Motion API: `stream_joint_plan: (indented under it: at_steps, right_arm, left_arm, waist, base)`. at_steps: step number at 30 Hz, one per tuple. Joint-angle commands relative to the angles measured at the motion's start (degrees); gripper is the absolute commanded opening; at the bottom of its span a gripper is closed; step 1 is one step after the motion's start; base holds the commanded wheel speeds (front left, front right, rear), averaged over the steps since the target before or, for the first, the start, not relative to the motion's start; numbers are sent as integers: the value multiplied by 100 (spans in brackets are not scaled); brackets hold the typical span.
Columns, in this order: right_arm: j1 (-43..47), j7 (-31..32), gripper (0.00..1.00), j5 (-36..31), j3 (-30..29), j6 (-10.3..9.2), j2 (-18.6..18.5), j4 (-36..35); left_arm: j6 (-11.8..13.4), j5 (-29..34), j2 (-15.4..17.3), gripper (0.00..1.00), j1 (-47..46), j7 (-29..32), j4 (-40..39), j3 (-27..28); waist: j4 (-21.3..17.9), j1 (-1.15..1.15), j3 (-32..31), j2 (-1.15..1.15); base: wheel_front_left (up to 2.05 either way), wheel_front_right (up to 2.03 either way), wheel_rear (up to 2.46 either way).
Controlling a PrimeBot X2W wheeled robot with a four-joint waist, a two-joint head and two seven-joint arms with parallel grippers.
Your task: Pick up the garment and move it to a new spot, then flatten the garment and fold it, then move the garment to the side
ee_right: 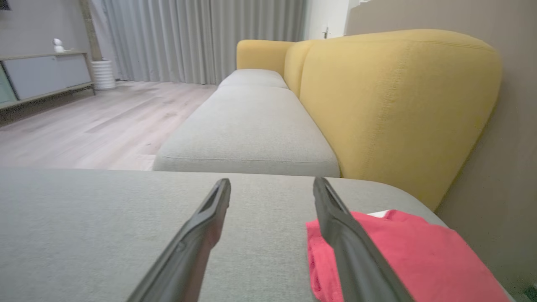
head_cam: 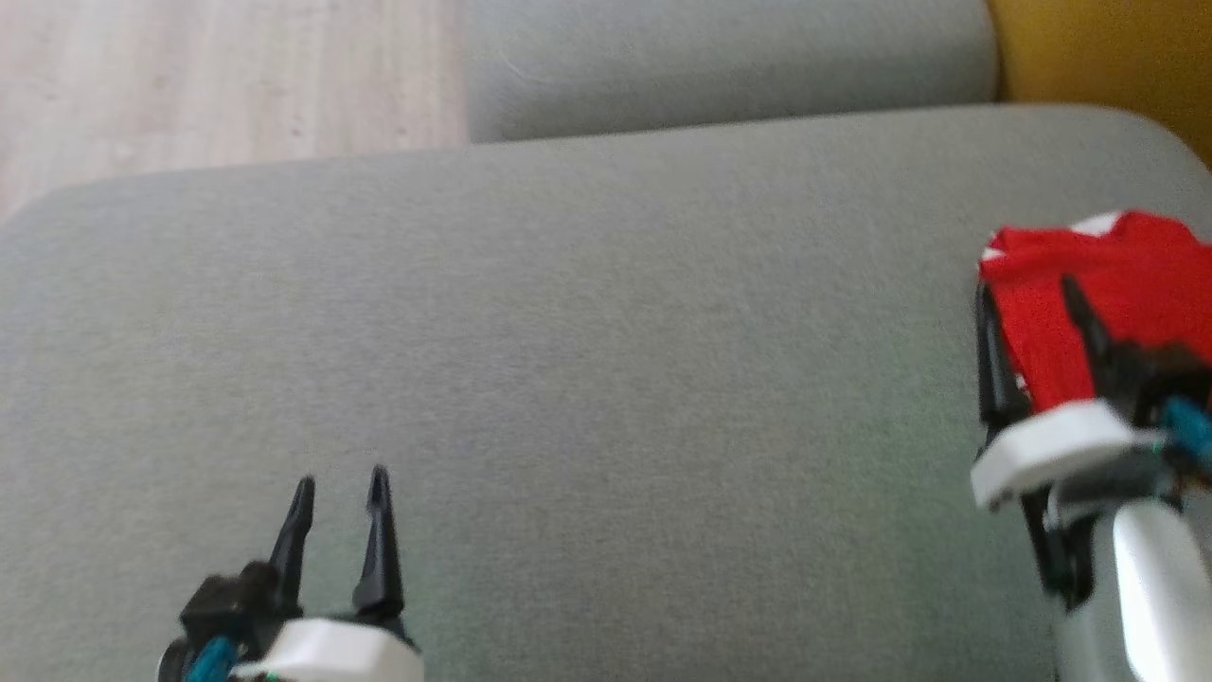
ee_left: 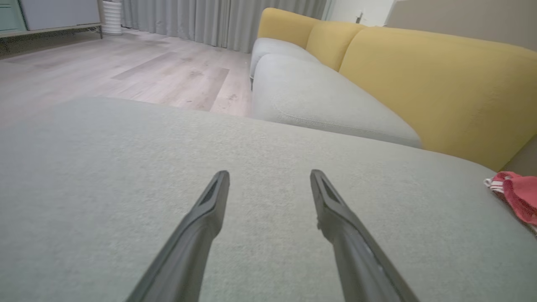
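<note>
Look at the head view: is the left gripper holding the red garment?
No, the left gripper is open over the grey cushion, with the red garment far to its right.

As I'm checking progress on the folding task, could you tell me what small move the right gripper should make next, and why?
Probably draw the right gripper back toward rest: its jaws are open and empty, and the red garment already lies flat and compact at the right edge of the cushion, apparently folded.

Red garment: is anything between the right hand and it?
Nothing visible stands between them. The open right hand hovers at the left edge of the red garment, one finger over the cloth, with bare grey cushion beside it.
</note>
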Motion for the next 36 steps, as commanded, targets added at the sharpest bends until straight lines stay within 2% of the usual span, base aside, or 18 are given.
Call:
stream_joint_plan:
  at_steps: [1, 6, 15, 23, 34, 35, 36]
  right_arm:
    - [93, -113, 100, 86, 166, -4, 34, -324]
    - [820, -329, 100, 391, 317, -4, 51, -582]
    - [1708, -626, 100, 852, 474, -4, 53, -746]
    - [1869, -689, 100, 858, 696, -4, 54, -696]
    - [1848, -687, 100, 826, 777, -4, 54, -686]
    - [2003, -618, 0, 849, 625, 0, 89, -512]
    - [2002, -616, 0, 853, 630, 0, 89, -467]
  left_arm:
    - [45, 2, 198, 100, -47, -87, -144, 263]
    - [89, 48, 384, 100, 172, -55, -136, 248]
    - [98, -31, 256, 100, 507, -144, -200, 321]
    - [15, -71, 127, 100, 549, -182, -187, 379]
    - [-10, -54, 115, 100, 547, -193, -193, 392]
    - [-9, -46, 90, 0, 771, -101, -19, 120]
    - [-9, -48, 81, 0, 771, -92, 19, 104]
  waist:
    - [243, 1, -234, 0]
    - [442, 1, -357, 0]
    - [527, 1, -398, 0]
    - [503, 1, -368, 0]
    - [476, 1, -348, 0]
    - [475, 1, -347, 0]
    - [472, 1, -347, 0]
  base:
    - [0, 0, 0]
    - [0, 0, 0]
    - [0, 0, 0]
    - [0, 0, 0]
    - [0, 0, 0]
    - [0, 0, 0]
    - [0, 0, 0]
